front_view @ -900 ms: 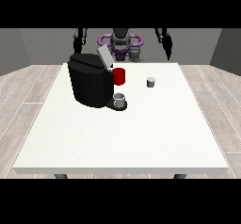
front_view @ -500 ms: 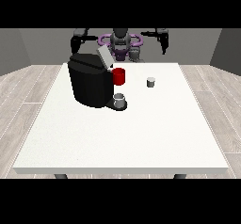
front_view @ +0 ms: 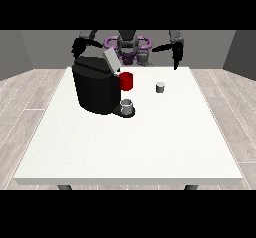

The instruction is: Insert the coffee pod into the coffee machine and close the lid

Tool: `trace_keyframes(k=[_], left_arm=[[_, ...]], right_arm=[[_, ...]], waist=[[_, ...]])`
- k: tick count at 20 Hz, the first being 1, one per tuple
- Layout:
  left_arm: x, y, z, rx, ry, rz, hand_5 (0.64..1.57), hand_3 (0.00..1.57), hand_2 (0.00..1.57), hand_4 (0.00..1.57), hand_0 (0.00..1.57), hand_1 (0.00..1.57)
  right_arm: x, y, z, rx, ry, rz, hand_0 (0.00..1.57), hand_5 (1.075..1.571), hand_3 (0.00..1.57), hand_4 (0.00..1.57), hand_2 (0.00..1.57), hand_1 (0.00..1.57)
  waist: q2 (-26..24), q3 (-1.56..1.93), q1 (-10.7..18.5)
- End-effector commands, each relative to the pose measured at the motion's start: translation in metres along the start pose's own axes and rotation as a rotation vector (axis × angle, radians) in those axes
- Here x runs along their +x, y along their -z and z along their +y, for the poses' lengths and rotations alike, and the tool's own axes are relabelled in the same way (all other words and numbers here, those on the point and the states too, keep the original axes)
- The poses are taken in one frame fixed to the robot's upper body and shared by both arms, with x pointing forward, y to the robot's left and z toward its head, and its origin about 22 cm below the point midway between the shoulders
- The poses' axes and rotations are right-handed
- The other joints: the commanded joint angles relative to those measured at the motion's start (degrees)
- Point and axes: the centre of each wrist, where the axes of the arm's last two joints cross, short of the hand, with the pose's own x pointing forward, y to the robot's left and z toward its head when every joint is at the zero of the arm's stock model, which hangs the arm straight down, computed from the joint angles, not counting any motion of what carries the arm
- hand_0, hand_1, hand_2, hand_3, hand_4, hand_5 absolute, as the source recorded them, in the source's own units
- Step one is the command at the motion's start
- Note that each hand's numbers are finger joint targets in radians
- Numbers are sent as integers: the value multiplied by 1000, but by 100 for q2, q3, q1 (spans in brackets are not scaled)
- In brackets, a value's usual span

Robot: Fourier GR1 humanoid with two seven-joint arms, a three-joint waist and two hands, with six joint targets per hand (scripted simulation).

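Moved: both hands forward and lower since earlier frames; pod point(front_view: 160, 87) unmoved.
Pod: upright on table point(front_view: 130, 147), right of machine point(front_view: 97, 86), apart from it.
Lid point(front_view: 110, 60): tilted open.
Nearer hand: view's right point(front_view: 175, 61), behind pod, above table; fingers unreadable.
Other hand point(front_view: 78, 47): behind machine; fingers unreadable.

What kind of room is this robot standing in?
Probably a plain test room set up as a coffee corner: a large white table, a black coffee machine with a small pod beside it, wood-look floor, bare grey walls.

Dark grey arms, purple-trimmed grey torso
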Motion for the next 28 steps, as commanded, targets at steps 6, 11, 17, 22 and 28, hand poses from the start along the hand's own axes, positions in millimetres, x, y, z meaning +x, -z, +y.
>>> trace_keyframes(k=[6,11,17,22,28], left_arm=[[-26,26,24,10,28,107,1571,0,0,0,0,0],[-23,45,21,1,113,142,1571,0,0,0,0,0],[-26,54,20,-45,234,171,1571,0,113,0,0,0],[-39,59,4,-44,291,155,1571,222,529,0,223,223],[-46,59,-5,-78,394,227,1571,477,738,0,615,615]], right_arm=[[3,7,10,3,27,-48,0,1571,0,192,0,0],[-1,16,14,12,39,-27,0,1571,0,281,0,0],[0,25,6,-16,1,12,0,1571,0,358,0,0],[5,38,19,-4,-14,15,0,1571,0,371,0,0],[-13,38,13,-37,-48,70,0,1571,0,424,0,0]], waist=[[442,-2,-146],[549,-1,-110],[531,-1,-84],[711,-3,-104],[544,-2,-15]])
